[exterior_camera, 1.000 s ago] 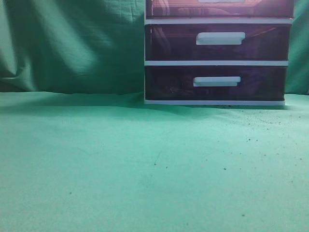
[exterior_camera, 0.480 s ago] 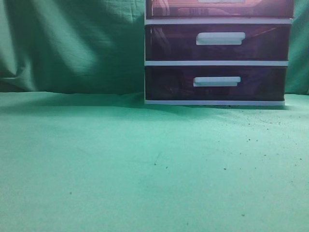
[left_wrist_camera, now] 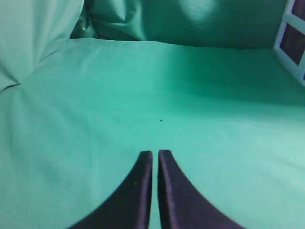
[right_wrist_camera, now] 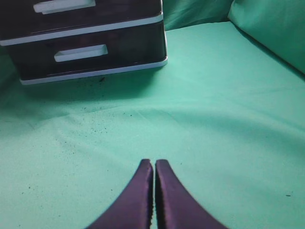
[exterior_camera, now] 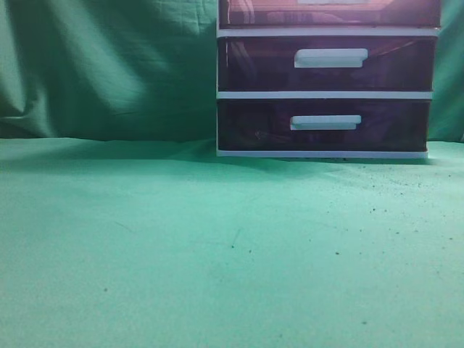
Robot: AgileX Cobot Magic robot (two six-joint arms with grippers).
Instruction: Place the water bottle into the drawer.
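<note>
The drawer [exterior_camera: 330,13], the topmost of the white-framed unit, shows only as a dark purple strip at the top edge of the exterior view, and it looks closed. The water bottle is not in any view. My left gripper [left_wrist_camera: 155,153] is shut and empty, hovering over bare green cloth well left of the unit. My right gripper [right_wrist_camera: 154,162] is shut and empty over the cloth, in front of the unit and apart from it. Neither gripper shows in the exterior view.
The unit's middle drawer [exterior_camera: 330,61] and bottom drawer [exterior_camera: 326,125] are closed; both also show in the right wrist view [right_wrist_camera: 81,52]. A corner of the unit's frame [left_wrist_camera: 290,43] shows in the left wrist view. Green cloth [exterior_camera: 217,246] covers the table and hangs behind.
</note>
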